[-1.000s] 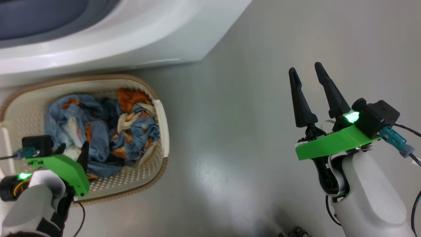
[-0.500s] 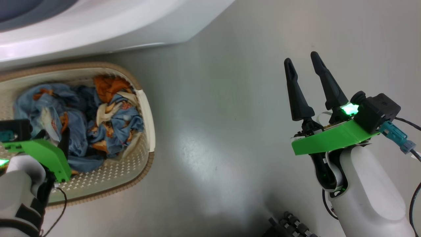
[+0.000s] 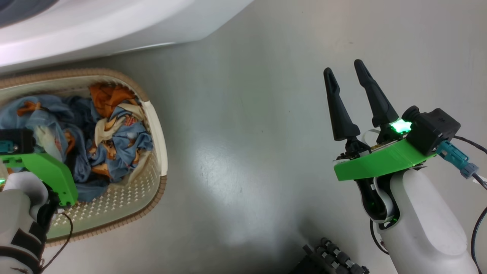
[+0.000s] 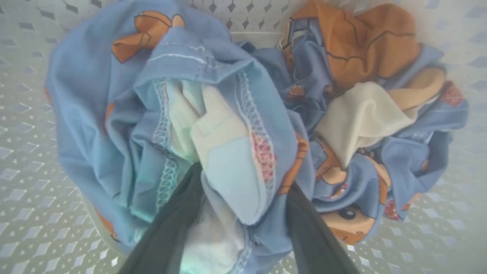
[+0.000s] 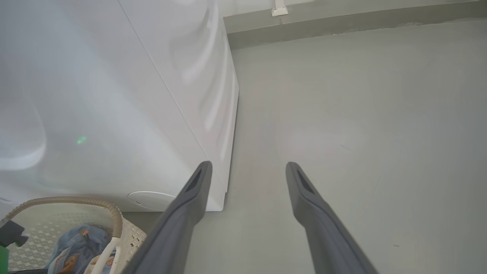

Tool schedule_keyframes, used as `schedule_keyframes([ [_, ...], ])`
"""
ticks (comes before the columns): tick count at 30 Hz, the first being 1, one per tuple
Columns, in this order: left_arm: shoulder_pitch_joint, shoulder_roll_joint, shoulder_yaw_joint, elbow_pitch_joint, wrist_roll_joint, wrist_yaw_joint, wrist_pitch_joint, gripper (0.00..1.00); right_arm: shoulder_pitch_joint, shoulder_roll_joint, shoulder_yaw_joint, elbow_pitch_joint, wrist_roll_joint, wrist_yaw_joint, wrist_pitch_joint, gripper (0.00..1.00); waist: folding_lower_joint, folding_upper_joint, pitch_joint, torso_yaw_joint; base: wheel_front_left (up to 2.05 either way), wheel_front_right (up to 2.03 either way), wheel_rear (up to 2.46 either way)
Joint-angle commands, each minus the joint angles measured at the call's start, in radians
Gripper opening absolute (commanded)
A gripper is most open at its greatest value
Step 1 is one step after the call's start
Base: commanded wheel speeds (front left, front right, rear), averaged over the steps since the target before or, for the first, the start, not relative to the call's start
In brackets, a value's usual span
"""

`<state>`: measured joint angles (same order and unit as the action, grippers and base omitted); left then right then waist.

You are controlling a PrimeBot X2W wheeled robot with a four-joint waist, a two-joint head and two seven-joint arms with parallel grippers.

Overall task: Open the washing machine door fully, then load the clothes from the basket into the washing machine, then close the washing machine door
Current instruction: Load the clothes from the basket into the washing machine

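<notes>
While left claw [image 4: 243, 177] straddles clothes [image 4: 95, 95] | basket [image 3: 156, 129] holds them | right claw [image 3: 343, 67] agape

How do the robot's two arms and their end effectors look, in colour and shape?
The right end effector and the left end effector each have two long, dark, tapering fingers. Behind the right one a bright green plate carries a black camera box, a glowing green light and a teal plug. The white forearm is a smooth shell with thin black cables.
</notes>
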<state>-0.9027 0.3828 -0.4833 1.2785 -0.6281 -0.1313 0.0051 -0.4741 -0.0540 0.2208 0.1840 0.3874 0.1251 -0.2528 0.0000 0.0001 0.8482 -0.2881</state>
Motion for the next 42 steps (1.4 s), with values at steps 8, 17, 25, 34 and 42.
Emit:
schedule_keyframes([
  [8, 0.037, 0.019, -0.012, -0.016, -0.063, 0.001, 0.007, 0.00, 0.018, 0.004, 0.014, -0.016, 0.009, 0.006, -0.009, 1.00, 0.0000, -0.0001, -0.055, 0.014, 0.00, 0.00, 0.00],
  [17, 0.116, -0.009, -0.020, -0.037, -0.136, 0.001, -0.084, 0.00, 0.047, 0.004, 0.001, 0.006, -0.008, 0.006, -0.009, 1.00, 0.0000, -0.0001, -0.185, 0.052, 0.00, 0.00, 0.00],
  [25, 0.185, -0.029, -0.073, -0.075, -0.161, 0.001, -0.189, 0.00, 0.093, -0.003, -0.009, 0.028, -0.018, 0.006, -0.009, 1.00, 0.0000, -0.0001, -0.312, 0.095, 0.00, 0.00, 0.00],
  [34, 0.239, -0.044, -0.111, -0.108, -0.187, 0.001, -0.258, 0.00, 0.154, -0.028, -0.021, 0.045, -0.007, 0.006, -0.009, 1.00, 0.0000, -0.0001, -0.444, 0.132, 0.00, 0.00, 0.00],
  [42, 0.265, -0.027, -0.076, -0.193, -0.162, 0.001, -0.266, 0.00, 0.202, -0.048, -0.033, 0.055, -0.001, 0.006, -0.009, 1.00, 0.0000, -0.0001, -0.525, 0.158, 0.00, 0.00, 0.00],
])
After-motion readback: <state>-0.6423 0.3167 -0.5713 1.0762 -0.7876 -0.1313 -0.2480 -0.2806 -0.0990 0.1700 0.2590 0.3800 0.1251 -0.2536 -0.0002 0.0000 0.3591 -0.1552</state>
